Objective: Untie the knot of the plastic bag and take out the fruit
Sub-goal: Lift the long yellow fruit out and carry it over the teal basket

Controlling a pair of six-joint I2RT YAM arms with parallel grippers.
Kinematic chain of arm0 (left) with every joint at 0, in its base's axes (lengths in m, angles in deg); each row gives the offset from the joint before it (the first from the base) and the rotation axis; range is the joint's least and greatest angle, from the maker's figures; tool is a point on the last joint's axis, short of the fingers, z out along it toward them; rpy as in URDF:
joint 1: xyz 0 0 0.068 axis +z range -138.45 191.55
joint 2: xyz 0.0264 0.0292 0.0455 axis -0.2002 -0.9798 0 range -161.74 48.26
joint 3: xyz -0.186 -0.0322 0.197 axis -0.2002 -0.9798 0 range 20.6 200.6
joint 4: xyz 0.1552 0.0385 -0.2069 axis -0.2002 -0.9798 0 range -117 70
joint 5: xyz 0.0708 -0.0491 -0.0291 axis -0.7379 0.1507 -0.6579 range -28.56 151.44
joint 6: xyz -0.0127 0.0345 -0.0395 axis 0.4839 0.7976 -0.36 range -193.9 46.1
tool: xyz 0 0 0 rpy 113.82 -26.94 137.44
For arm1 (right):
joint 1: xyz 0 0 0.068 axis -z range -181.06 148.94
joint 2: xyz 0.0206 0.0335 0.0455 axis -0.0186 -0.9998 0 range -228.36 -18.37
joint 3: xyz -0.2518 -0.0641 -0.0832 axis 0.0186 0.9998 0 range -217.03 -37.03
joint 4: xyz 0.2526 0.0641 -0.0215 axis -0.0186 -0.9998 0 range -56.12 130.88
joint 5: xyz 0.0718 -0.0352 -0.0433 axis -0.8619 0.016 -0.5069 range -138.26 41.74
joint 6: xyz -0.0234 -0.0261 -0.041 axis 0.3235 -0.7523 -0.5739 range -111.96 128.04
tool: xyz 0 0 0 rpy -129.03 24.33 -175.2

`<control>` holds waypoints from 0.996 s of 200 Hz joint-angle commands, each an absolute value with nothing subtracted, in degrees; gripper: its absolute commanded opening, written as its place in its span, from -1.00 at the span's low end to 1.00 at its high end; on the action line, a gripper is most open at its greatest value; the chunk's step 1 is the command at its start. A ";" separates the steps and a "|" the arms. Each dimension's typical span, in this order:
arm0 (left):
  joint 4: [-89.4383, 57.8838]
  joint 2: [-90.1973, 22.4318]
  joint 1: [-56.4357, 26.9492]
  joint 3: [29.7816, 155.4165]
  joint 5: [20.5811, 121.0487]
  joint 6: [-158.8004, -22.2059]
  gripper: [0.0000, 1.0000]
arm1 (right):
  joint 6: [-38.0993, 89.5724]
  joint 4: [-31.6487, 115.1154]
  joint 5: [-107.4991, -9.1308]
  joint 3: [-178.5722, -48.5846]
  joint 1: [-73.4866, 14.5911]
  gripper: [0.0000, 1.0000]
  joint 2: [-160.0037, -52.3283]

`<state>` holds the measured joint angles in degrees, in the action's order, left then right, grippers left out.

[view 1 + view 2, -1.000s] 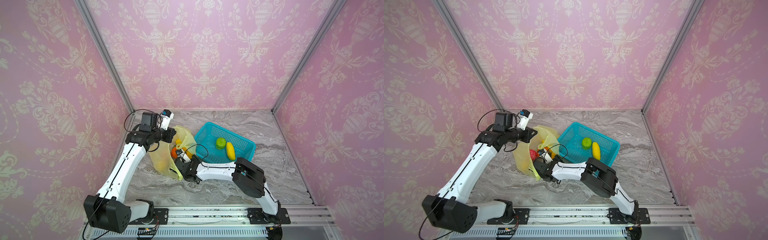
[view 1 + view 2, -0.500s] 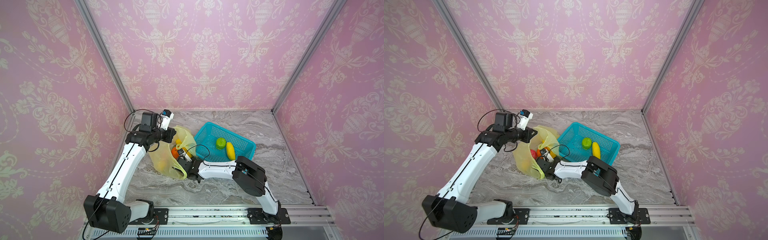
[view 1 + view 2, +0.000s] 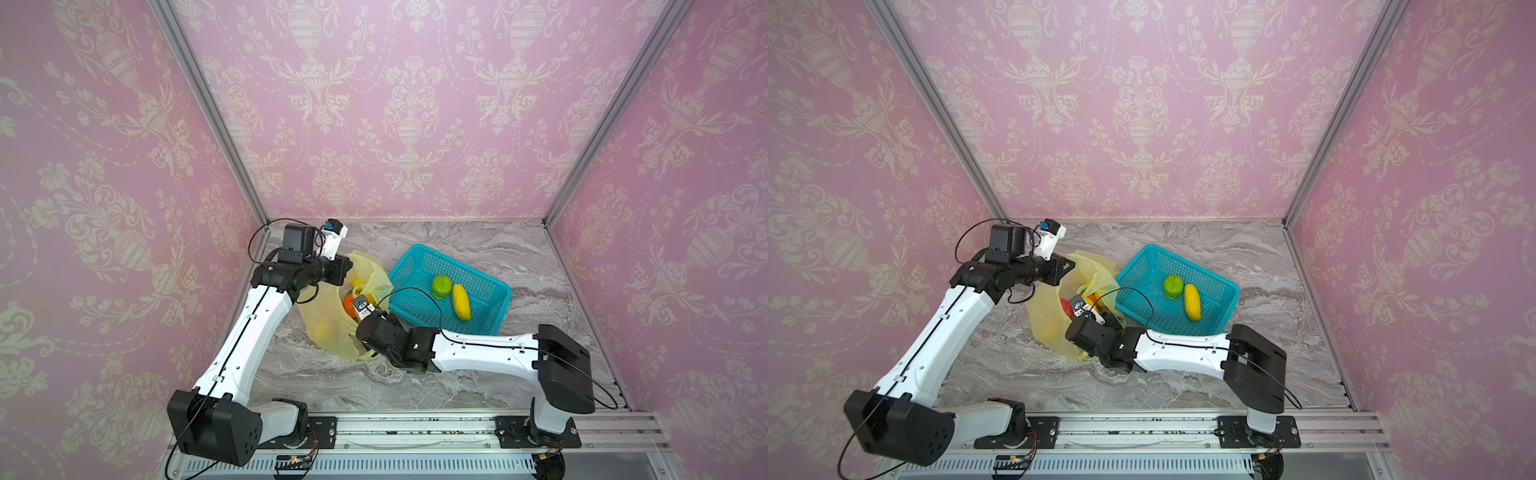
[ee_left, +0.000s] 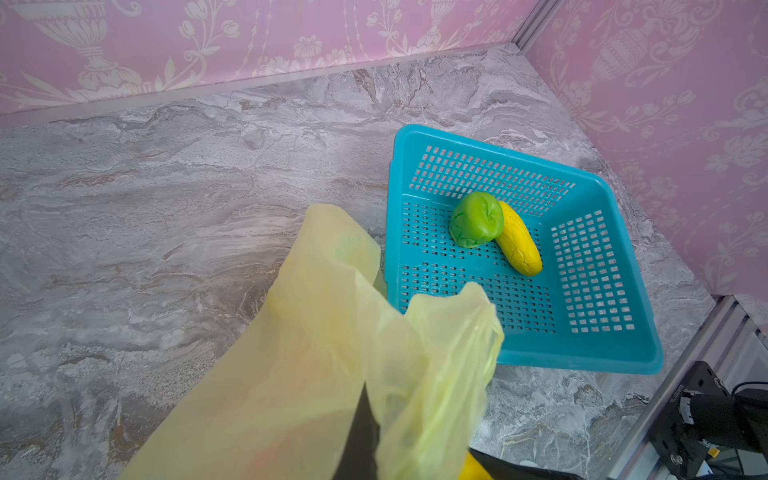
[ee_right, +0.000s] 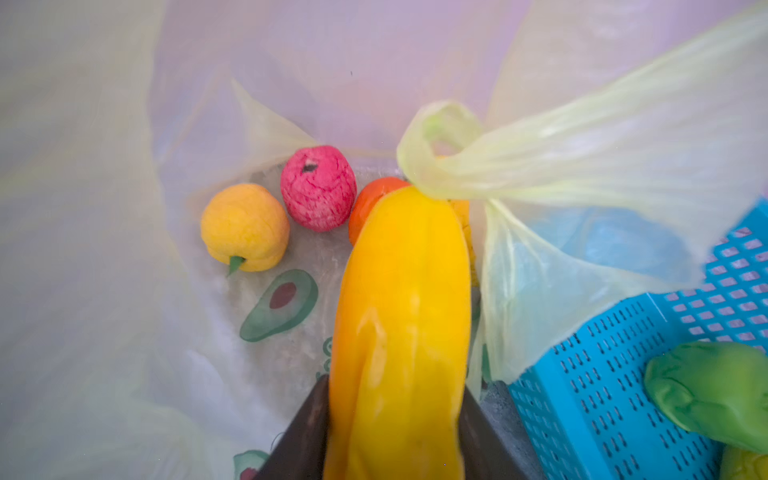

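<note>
so the thin yellow-green plastic bag (image 3: 328, 332) sits near the bench's left edge, left gripper (image 4: 365, 430) pinching its rim; right gripper (image 5: 395, 419) clamped on one long yellow mango (image 5: 403, 291) inside; three round fruits (image 5: 318, 187) beside it; turquoise perforated plastic basket (image 4: 582, 361) holds two more

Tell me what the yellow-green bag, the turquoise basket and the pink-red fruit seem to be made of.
Plastic bag: thin translucent film, glossy; it wrinkles and lets light through.
Basket: rigid moulded plastic, smooth, perforated walls.
Pink-red fruit: likely foam or soft rubber, matte, its surface cracked.
</note>
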<state>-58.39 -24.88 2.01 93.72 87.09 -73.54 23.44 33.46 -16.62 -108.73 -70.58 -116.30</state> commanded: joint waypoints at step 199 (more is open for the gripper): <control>-58.68 -23.68 2.36 93.81 88.41 -74.37 -1.00 | 33.67 42.93 -24.09 -80.73 -33.28 -0.58 -103.95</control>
<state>-58.41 -24.88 2.01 93.72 87.11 -73.54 32.31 42.36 -23.90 -77.56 -34.12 -100.82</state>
